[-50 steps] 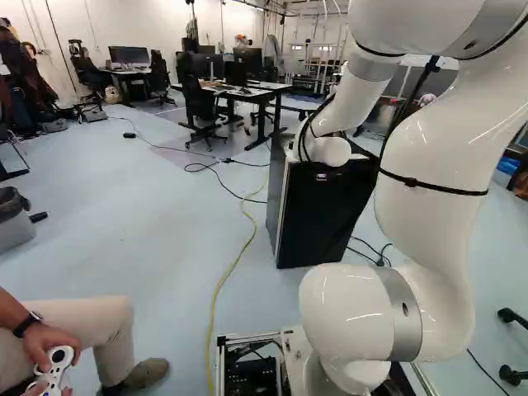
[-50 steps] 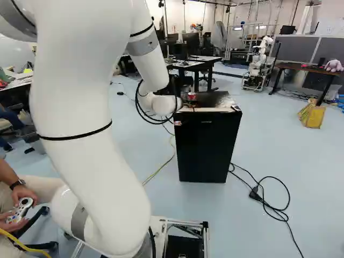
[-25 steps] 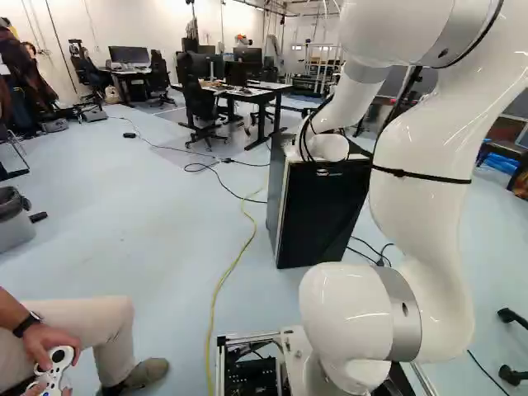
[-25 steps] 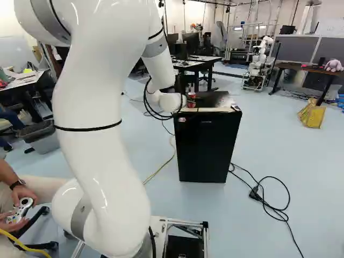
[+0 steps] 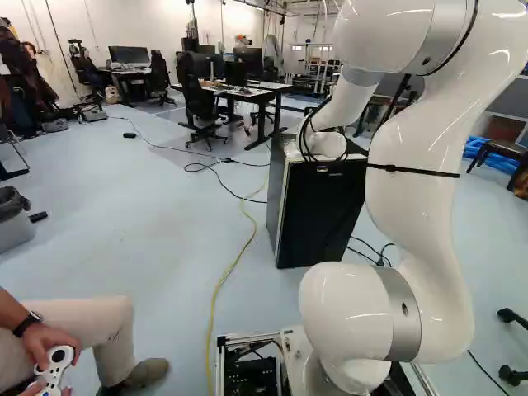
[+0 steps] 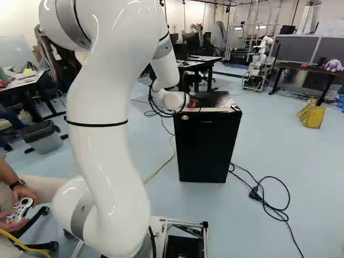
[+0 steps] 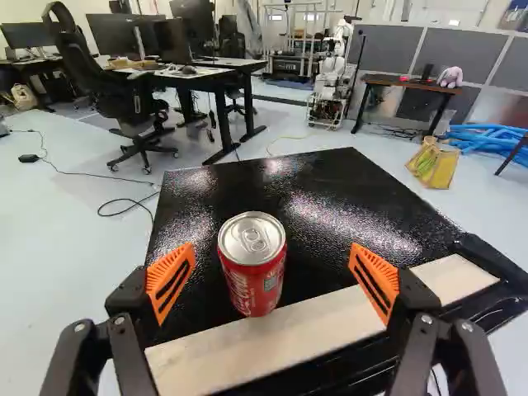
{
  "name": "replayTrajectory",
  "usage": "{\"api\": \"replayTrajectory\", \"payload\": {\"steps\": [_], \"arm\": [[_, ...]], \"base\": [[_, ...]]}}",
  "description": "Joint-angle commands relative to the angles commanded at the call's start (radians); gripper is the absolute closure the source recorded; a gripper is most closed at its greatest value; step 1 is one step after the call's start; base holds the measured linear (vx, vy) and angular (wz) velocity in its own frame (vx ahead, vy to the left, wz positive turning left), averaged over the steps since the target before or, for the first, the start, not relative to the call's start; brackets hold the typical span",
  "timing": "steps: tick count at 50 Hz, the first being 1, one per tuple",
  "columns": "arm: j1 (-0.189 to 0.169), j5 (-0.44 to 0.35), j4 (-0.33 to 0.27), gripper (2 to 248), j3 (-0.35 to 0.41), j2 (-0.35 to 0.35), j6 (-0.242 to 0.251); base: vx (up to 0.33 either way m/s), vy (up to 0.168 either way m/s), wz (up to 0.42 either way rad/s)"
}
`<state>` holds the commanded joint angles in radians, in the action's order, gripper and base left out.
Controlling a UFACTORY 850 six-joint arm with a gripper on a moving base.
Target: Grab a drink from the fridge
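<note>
A red drink can point(image 7: 253, 268) with a silver lid stands upright on the black top of the small fridge point(image 7: 330, 194), close to the pale strip along its front edge. My gripper point(image 7: 272, 280) is open around the can in the wrist view, one orange-padded finger to either side. The can is closer to one finger, with gaps on both sides. The fridge point(image 6: 207, 145) has its dark door closed in the right base view, where the red can point(image 6: 192, 104) shows partly beside my wrist. In the base views my wrist hides the fingers.
Beyond the fridge are desks with monitors point(image 7: 177, 78) and an office chair point(image 7: 124, 91). Another robot point(image 6: 262, 62) stands farther back. Black cables point(image 6: 263, 201) lie beside the fridge and a yellow cable point(image 5: 223, 285) crosses the floor. A person's hand point(image 5: 49, 346) holds a controller.
My arm has shifted against its lowest joint: its upper links and wrist have moved rightward in the right base view, the wrist now covering more of the can. Base and fridge have stayed put.
</note>
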<state>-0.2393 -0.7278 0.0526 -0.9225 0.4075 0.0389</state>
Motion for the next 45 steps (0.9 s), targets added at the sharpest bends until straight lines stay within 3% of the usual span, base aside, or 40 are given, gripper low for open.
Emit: {"api": "replayTrajectory", "payload": {"steps": [18, 19, 23, 24, 29, 30, 34, 35, 45], "arm": [[0.000, 0.001, 0.001, 3, -0.002, 0.001, 0.000], [0.000, 0.001, 0.001, 31, -0.002, 0.001, 0.000], [0.000, 0.001, 0.001, 31, -0.002, 0.001, 0.000], [0.000, 0.001, 0.001, 71, -0.002, 0.001, 0.000], [0.000, 0.001, 0.001, 71, -0.002, 0.001, 0.000], [0.000, 0.001, 0.001, 108, -0.002, 0.001, 0.000], [0.000, 0.001, 0.001, 108, -0.002, 0.001, 0.000], [0.000, 0.001, 0.001, 145, -0.002, 0.001, 0.000], [0.000, 0.001, 0.001, 157, -0.001, -0.007, 0.000]], "base": [[0.000, 0.000, 0.000], [0.000, 0.000, 0.000], [0.000, 0.000, 0.000], [0.000, 0.000, 0.000], [0.000, 0.000, 0.000], [0.000, 0.000, 0.000], [0.000, 0.000, 0.000], [0.000, 0.000, 0.000], [0.000, 0.000, 0.000]]}}
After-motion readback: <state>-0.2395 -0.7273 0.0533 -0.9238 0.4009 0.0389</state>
